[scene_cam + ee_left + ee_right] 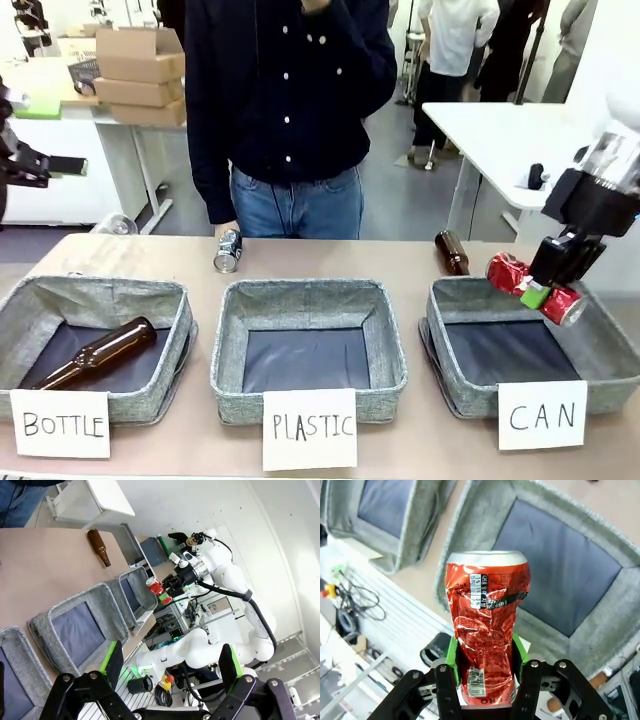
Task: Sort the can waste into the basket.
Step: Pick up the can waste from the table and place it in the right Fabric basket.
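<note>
Front view: right pincer (pixel 537 290) pinches the dented red can (pixel 507 272) over the CAN basket (pixel 607 352). The left pincer (pixel 170 657) stands spread.

Tan desk (pixel 340 255) with three grey fabric bins in a row: BOTTLE bin (pixel 100 288) left, PLASTIC bin (pixel 305 290) middle, CAN basket (pixel 470 395) right. Behind them, lying flat: silver and black can (pixel 228 251), and brown bottle (pixel 452 253) just beside the basket.
</note>
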`<state>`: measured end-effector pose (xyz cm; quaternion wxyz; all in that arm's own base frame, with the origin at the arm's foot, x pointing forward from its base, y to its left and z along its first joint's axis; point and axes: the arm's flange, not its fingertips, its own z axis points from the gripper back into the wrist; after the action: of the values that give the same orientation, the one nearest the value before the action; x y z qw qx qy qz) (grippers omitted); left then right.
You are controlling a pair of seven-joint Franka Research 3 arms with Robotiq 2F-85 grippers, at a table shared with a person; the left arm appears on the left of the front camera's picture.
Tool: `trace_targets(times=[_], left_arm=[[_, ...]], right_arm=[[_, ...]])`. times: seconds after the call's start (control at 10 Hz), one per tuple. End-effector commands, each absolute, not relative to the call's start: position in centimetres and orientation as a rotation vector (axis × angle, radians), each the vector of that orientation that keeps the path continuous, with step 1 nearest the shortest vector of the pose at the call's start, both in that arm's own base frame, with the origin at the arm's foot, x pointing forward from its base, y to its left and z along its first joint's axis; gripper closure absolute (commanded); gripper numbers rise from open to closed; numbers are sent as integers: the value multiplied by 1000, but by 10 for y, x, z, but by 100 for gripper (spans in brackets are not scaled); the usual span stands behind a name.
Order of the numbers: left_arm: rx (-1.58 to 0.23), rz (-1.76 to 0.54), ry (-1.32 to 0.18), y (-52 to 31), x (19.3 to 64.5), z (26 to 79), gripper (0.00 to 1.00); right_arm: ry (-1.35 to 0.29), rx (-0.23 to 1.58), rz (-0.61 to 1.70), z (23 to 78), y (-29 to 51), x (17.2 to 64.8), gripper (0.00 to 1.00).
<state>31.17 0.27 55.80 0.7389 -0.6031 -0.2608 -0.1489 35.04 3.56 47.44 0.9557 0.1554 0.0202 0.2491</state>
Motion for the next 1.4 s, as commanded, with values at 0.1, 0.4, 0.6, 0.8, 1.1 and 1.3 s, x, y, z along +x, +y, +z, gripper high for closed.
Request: trace_targets(times=[0.1,0.4,0.6,0.8,1.1,1.3], left_arm=[[-1345,-341,-594,1,313,559,0],[-1345,-341,-594,1,313,559,0],[-1345,-341,-594,1,313,559,0],[-1345,-341,-594,1,313,559,0],[-1345,-341,-594,1,313,559,0],[-1345,-341,-594,1,313,559,0]], right_arm=[[16,349,525,477,32,362,28],[8,360,520,476,31,361,0],[5,370,513,478,31,363,0],[-3,396,510,478,31,366,0],[-113,600,468,489,23,365,0],[-428,1298,338,523,-2,354,0]])
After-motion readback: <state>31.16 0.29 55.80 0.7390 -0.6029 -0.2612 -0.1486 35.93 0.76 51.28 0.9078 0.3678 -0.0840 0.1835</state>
